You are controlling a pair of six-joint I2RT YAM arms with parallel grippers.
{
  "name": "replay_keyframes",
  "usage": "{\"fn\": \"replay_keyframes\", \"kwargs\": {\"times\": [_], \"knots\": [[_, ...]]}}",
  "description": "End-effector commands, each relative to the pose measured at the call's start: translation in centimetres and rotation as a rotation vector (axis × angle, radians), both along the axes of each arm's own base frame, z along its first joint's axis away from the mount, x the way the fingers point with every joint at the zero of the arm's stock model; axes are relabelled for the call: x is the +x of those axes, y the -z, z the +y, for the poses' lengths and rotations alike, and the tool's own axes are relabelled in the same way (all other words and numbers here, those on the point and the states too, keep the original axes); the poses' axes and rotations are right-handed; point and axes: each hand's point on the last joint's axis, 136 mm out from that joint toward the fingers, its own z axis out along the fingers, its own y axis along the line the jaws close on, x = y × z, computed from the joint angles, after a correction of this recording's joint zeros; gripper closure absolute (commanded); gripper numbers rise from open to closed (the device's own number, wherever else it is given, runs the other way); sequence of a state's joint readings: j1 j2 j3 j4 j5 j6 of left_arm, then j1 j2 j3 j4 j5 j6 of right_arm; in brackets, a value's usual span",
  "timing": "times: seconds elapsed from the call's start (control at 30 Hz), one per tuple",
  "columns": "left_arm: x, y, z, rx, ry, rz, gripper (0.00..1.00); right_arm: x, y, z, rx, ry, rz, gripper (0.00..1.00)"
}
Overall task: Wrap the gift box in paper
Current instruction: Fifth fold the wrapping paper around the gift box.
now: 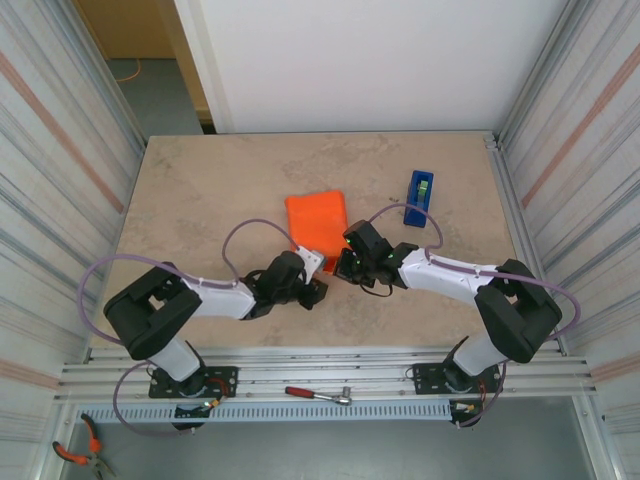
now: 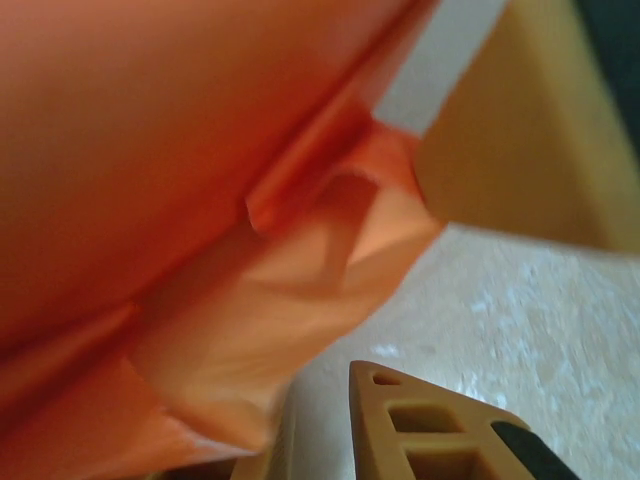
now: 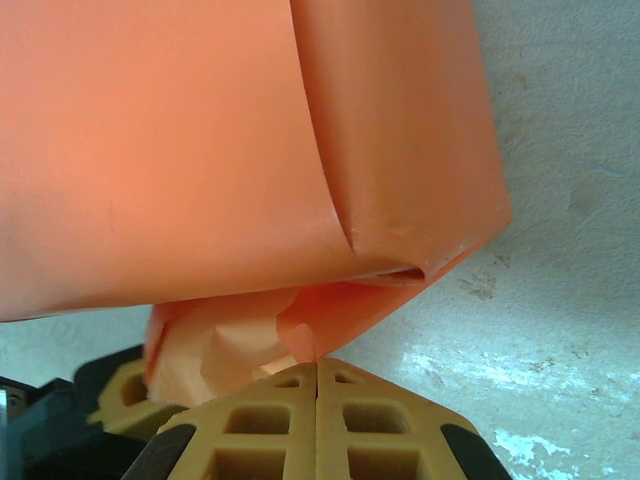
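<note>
The orange paper [image 1: 318, 222] lies folded over a low squarish shape at the table's middle. The gift box is hidden under it. Both grippers meet at the package's near end. My right gripper [image 1: 350, 262] [image 3: 318, 365] is shut, with the tip of a crumpled paper flap [image 3: 300, 335] pinched at the seam of its fingertips. My left gripper [image 1: 316, 285] [image 2: 320, 440] sits low under the wrapped end [image 2: 150, 150]. Its jaws stand a narrow gap apart. A loose flap [image 2: 250, 340] drapes over the left finger's tip, and the right finger [image 2: 420, 425] is bare.
A blue tape dispenser [image 1: 420, 190] stands at the back right of the table. A red-handled ratchet [image 1: 318, 395] lies on the rail between the arm bases, and pliers [image 1: 80, 452] lie at the bottom left. Striped walls [image 1: 60, 180] close in both sides.
</note>
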State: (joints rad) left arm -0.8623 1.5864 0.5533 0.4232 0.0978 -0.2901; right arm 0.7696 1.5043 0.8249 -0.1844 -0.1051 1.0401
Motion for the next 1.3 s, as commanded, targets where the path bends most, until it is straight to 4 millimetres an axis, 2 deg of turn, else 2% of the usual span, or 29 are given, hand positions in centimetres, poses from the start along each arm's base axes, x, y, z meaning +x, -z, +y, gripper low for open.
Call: {"fn": "replay_keyframes", "kwargs": {"times": [0.0,0.1,0.17,0.33,0.4,0.47,0.6,0.77,0.93,1.07,1.17,1.27], "knots": [[2.0,-0.9,0.0,0.036,-0.041,-0.078,0.77,0.0,-0.9,-0.3,0.02,0.02,-0.007,0.95],[2.5,-1.0,-0.1,0.044,-0.049,-0.087,0.77,-0.2,-0.7,-0.9,0.005,0.034,0.001,0.79],[2.7,-1.0,-0.1,0.045,-0.053,-0.087,0.77,-0.4,-0.9,-1.4,0.004,0.048,-0.008,0.73],[3.0,-1.1,0.0,0.046,-0.059,-0.089,0.77,-1.0,-0.6,-3.9,-0.02,0.112,-0.045,0.67],[3.1,-1.4,0.0,0.047,-0.06,-0.095,0.77,-1.3,0.1,-4.5,-0.021,0.123,-0.045,0.69],[3.2,-1.5,0.2,0.05,-0.064,-0.097,0.77,-1.5,1.0,-4.7,-0.022,0.121,-0.048,0.77],[3.5,-1.7,0.5,0.05,-0.076,-0.101,0.77,-1.5,2.8,-4.1,-0.004,0.083,-0.059,1.0],[3.6,-2.1,0.8,0.049,-0.082,-0.102,0.77,-1.2,3.9,-2.2,0.012,0.039,-0.105,1.0],[3.6,-2.3,0.8,0.045,-0.081,-0.102,0.76,-0.3,3.6,0.0,0.044,0.014,-0.147,1.0],[3.6,-2.6,0.8,0.041,-0.08,-0.103,0.76,0.8,3.4,1.0,0.047,0.017,-0.163,1.0],[3.6,-3.6,0.9,0.019,-0.08,-0.104,0.77,1.8,3.4,1.3,0.043,0.02,-0.173,1.0],[3.6,-5.9,0.8,-0.026,-0.062,-0.124,0.75,2.8,3.1,1.9,0.055,0.009,-0.168,1.0]]}}
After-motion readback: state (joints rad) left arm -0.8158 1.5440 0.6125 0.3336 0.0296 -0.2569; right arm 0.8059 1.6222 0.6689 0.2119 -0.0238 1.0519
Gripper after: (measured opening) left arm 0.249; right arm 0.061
